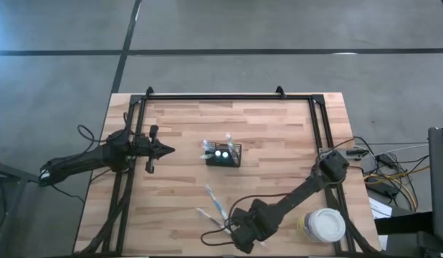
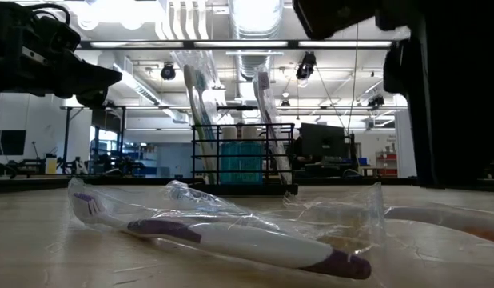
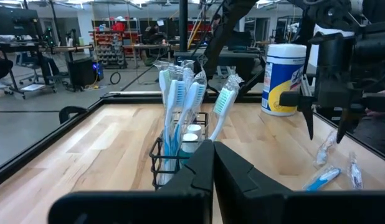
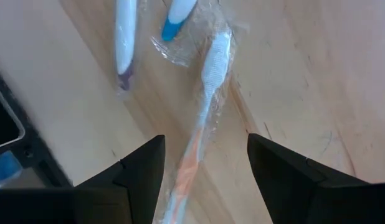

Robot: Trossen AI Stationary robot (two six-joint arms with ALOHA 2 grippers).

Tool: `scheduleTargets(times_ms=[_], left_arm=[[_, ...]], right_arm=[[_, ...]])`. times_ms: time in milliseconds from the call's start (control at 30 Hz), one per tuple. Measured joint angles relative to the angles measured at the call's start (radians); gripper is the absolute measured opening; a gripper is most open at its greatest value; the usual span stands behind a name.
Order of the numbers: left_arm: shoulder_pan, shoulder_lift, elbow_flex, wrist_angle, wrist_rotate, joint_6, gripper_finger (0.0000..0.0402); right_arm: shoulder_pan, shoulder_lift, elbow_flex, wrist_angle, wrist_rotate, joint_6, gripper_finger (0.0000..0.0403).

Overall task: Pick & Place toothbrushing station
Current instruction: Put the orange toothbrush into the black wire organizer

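**A:** So what's closest to you on the table?

**B:** Wrapped toothbrushes lying loose on the near edge. A purple-and-white toothbrush point(image 2: 231, 240) in clear plastic is right up front, a blue-handled one point(image 1: 216, 201) a bit further in, and an orange-handled one point(image 4: 202, 124) just beside them. The right gripper point(image 4: 205, 168) hangs right over the orange one, fingers point(image 4: 142, 171) partly open, one on each side of the handle, not gripping anything.

**A:** And the tub?

**B:** White-lidded tub point(image 1: 324, 224) with a yellow label, near the right corner, by the right arm's elbow.

**A:** Where's the toothbrushing station in all that?

**B:** The black mesh caddy point(image 1: 224, 155) stands upright about mid-table, well beyond the right gripper, nothing touching it. Several wrapped brushes point(image 3: 177, 99) stand in it, heads up, plus a couple of small white-capped things down in one compartment.

**A:** Left arm?

**B:** Left gripper point(image 1: 166, 150) is off to the caddy's left, pointing at it with a clear gap between. Fingers clenched tight together, holding nothing.
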Motion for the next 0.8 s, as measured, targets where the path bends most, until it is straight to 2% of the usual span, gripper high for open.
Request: scheduleTargets(times_ms=[233,400,533,800], left_arm=[[0.0,0.0,0.0,0.0,0.0,0.0,0.0007],[0.0,0.0,0.0,0.0,0.0,0.001,0.0007],[0.0,0.0,0.0,0.0,0.0,0.001,0.0007],[0.0,0.0,0.0,-0.001,0.0,0.001,0.0007]], right_arm=[[0.0,0.045,-0.007,-0.003,0.005,-0.048,0.0219],[-0.005,0.058,-0.007,0.0,0.009,-0.077,0.0192],[-0.011,0.06,-0.007,-0.003,0.006,-0.1,0.0147],[-0.018,0.057,-0.008,-0.026,0.008,-0.176,0.0024]])
